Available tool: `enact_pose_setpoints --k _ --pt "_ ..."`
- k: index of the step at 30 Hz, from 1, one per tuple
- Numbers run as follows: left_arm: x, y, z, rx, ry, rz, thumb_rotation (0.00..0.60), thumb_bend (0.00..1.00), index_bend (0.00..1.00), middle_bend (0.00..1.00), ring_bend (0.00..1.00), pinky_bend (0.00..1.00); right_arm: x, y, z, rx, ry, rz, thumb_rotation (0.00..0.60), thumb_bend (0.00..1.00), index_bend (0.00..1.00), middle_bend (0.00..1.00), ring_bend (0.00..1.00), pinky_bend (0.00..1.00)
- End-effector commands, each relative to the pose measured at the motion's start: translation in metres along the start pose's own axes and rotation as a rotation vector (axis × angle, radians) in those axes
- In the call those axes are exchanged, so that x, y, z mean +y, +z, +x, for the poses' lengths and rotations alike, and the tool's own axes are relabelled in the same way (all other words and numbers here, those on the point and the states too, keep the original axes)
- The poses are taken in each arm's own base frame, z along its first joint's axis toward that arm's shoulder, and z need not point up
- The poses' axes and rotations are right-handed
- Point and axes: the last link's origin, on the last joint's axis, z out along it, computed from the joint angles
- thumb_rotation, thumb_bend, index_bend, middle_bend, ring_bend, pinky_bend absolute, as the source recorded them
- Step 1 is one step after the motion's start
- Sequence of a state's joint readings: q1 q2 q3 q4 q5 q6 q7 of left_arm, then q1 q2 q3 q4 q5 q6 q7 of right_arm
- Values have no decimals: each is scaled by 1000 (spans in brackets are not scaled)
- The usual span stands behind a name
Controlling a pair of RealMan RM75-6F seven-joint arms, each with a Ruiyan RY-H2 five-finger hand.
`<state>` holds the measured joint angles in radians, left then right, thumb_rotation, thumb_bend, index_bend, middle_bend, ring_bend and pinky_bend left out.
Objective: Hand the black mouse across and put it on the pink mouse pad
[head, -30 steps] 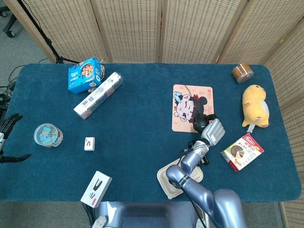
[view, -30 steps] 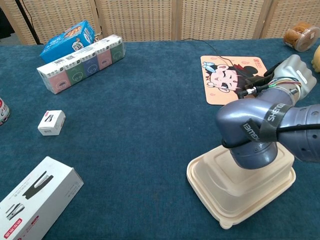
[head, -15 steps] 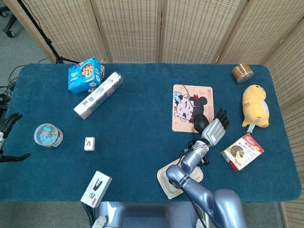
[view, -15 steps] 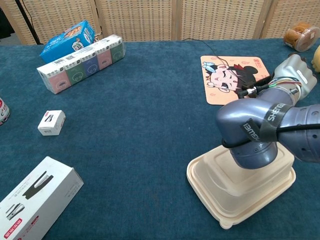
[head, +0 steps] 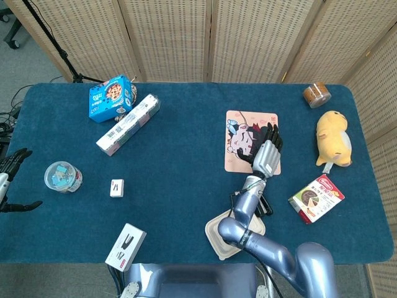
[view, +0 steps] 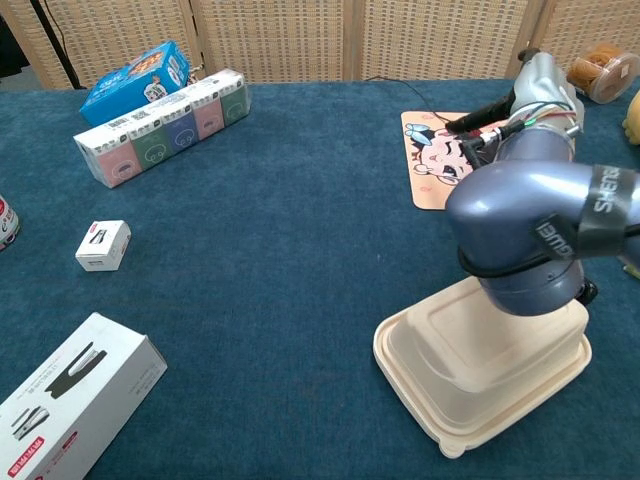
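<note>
Progress seems near the end, as a judgement: the right hand point(head: 267, 158) lies over the right part of the pink mouse pad point(head: 239, 124), fingers stretched toward the far edge of the table. The black mouse itself is not visible in either view; probably it sits under this hand, on the pad. The hand no longer grips it, only covers it from view. The hand has let go and is lifting away. The mouse's long axis and direction are hidden. The left hand point(head: 12, 180) rests at the table's left edge, fingers apart, holding nothing.
</note>
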<state>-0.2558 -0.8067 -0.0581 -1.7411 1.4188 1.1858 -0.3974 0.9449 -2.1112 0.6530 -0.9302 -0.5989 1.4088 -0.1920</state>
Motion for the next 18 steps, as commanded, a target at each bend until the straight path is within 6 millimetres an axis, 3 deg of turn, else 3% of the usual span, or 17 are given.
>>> enact_pose_setpoints --k 1,10,18 --pt "2 1 -2 -1 6 2 600 60 0 0 0 0 -13 1 44 -10 -46 122 600 66 0 0 0 0" --pt "6 1 -7 -1 35 6 600 61 0 0 0 0 1 -11 106 -110 -219 380 600 66 0 0 0 0" --pt "12 0 -15 6 72 7 600 60 0 0 0 0 43 -15 161 -97 -512 620 600 66 0 0 0 0"
